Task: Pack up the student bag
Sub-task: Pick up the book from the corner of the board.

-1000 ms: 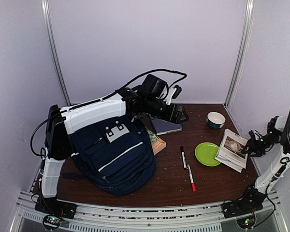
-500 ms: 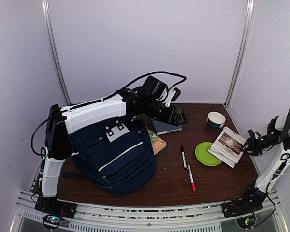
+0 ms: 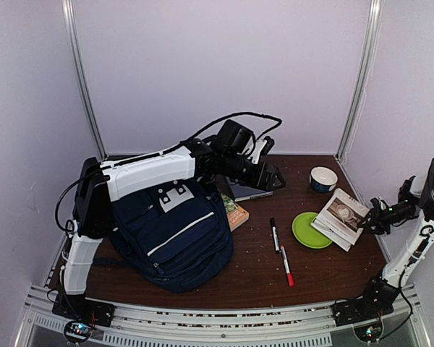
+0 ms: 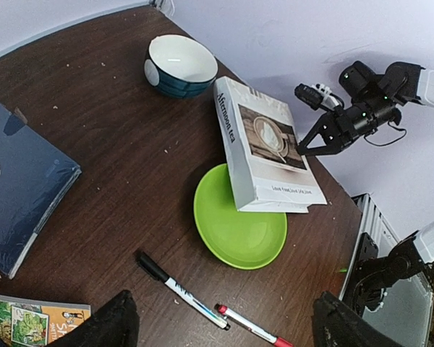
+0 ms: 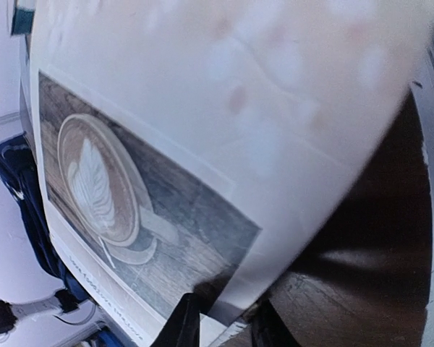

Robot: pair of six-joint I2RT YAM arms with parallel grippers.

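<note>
The student bag (image 3: 173, 231), navy with a white stripe, lies at the table's left under my left arm. My left gripper (image 3: 271, 177) (image 4: 231, 325) hangs open above the table, holding nothing, with two pens below it. A white book (image 3: 340, 217) (image 4: 264, 144) (image 5: 166, 144) with a coffee-cup picture sits tilted, its left end resting on the green plate (image 3: 304, 233) (image 4: 239, 231). My right gripper (image 3: 367, 217) (image 4: 311, 141) (image 5: 224, 318) is shut on the book's right edge, one finger on either side of it.
A black-capped pen (image 3: 273, 235) (image 4: 177, 289) and a red-capped pen (image 3: 286, 266) (image 4: 249, 329) lie mid-table. A dark blue book (image 3: 247, 191) (image 4: 18, 188) and an orange-green book (image 3: 233, 211) (image 4: 29, 322) lie beside the bag. A teal bowl (image 3: 322, 178) (image 4: 181, 65) stands at the back right.
My right gripper has narrowed onto the white book's edge, and the book has slid left onto the green plate. The left arm has shifted slightly right, still open.
</note>
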